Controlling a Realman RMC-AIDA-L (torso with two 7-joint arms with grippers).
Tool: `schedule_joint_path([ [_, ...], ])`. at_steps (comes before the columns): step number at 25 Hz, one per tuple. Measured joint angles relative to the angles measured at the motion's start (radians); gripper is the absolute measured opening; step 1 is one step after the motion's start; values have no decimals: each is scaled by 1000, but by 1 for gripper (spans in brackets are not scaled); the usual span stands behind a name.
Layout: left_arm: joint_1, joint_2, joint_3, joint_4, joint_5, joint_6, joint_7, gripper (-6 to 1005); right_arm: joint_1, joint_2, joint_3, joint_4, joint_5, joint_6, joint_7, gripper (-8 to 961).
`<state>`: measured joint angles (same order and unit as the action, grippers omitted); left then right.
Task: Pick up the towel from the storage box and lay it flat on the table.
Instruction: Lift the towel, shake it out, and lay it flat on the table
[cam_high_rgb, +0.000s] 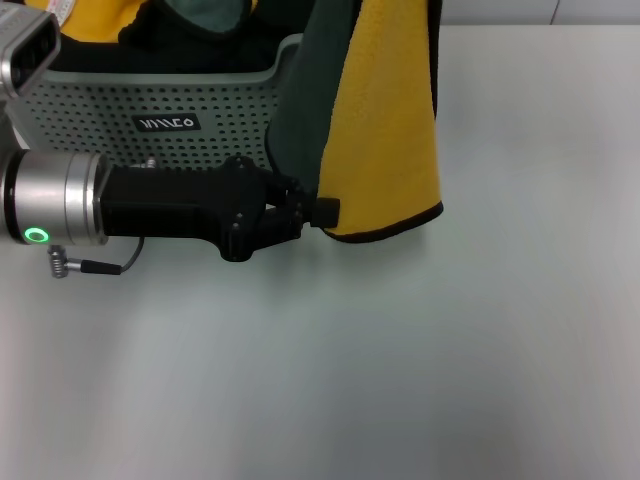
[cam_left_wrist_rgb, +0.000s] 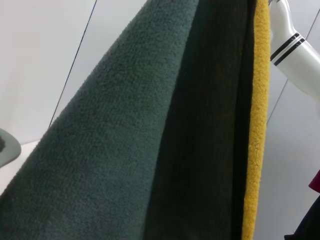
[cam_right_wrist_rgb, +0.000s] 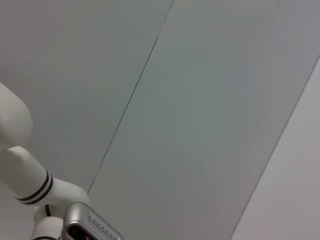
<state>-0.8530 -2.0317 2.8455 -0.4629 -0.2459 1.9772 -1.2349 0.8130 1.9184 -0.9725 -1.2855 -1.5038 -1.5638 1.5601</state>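
Observation:
The towel (cam_high_rgb: 385, 120) hangs down from above the head view's top edge, mustard-yellow face to the right, grey-green back to the left, black-trimmed lower edge just above the table (cam_high_rgb: 400, 380). It hangs beside the near right corner of the storage box (cam_high_rgb: 150, 105). My left gripper (cam_high_rgb: 318, 212) reaches in from the left, level with the towel's lower left corner and touching it. In the left wrist view the towel's (cam_left_wrist_rgb: 125, 150) folds fill the middle of the picture. What holds the towel's top is out of view. My right gripper shows in no view.
More yellow and dark cloth (cam_high_rgb: 150, 20) lies in the storage box at the back left. A white arm link with black bands (cam_right_wrist_rgb: 30, 185) shows in the right wrist view against a wall.

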Motion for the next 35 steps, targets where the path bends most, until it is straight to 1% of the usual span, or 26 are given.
schedule_joint_path([
  [4, 3, 0, 0, 0, -9, 2, -1, 43, -10, 2, 0, 0, 3, -2, 0, 20],
  [7, 8, 6, 0, 0, -18, 8, -6, 42, -26, 5, 0, 0, 4, -8, 0, 20],
  [9, 9, 13, 0, 0, -25, 14, -12, 42, -45, 8, 0, 0, 4, -12, 7, 20],
  [12, 12, 37, 0, 1, -44, 48, -26, 41, -81, 8, 0, 0, -4, -23, 34, 20],
  [13, 13, 47, 0, 9, -49, 54, -33, 41, -94, 6, 0, 0, -7, -31, 46, 20],
  [15, 17, 81, -1, 45, -64, 61, -49, 40, -121, -1, 8, -1, -8, -56, 69, 20],
  [17, 31, 131, -1, 116, -80, 64, -54, 37, -155, 0, 39, -1, -8, -98, 93, 20],
  [18, 39, 160, -2, 157, -89, 64, -54, 36, -173, 3, 59, -1, -8, -119, 99, 20],
  [19, 45, 183, -1, 192, -98, 64, -54, 34, -185, 6, 74, 2, -9, -137, 101, 20],
  [20, 52, 211, -2, 227, -112, 64, -54, 33, -200, 9, 93, 5, -11, -154, 103, 20],
  [21, 56, 232, -1, 251, -127, 64, -56, 33, -217, 13, 117, 9, -18, -174, 104, 20],
  [22, 60, 258, -2, 272, -148, 64, -62, 33, -229, 15, 131, 10, -21, -183, 104, 20],
  [23, 61, 270, -2, 278, -161, 64, -67, 33, -229, 15, 131, 10, -21, -183, 104, 21],
  [24, 59, 285, -1, 279, -183, 63, -79, 33, -250, 27, 180, 11, -26, -187, 89, 21],
  [25, 52, 295, -2, 275, -203, 63, -89, 33, -253, 29, 190, 12, -25, -186, 81, 21],
  [27, 26, 307, -2, 262, -228, 63, -102, 33, -257, 37, 226, 13, -25, -174, 53, 21],
  [30, -28, 319, -1, 246, -236, 62, -116, 34, -242, 34, 241, 20, -27, -156, 32, 21],
  [32, -62, 323, -1, 232, -222, 62, -124, 34, -234, 31, 235, 27, -32, -166, 35, 21],
  [34, -90, 328, 0, 216, -190, 62, -130, 34, -242, 35, 233, 28, -32, -189, 39, 21],
  [35, -97, 333, 0, 215, -171, 63, -130, 33, -256, 42, 233, 29, -33, -215, 46, 21],
])
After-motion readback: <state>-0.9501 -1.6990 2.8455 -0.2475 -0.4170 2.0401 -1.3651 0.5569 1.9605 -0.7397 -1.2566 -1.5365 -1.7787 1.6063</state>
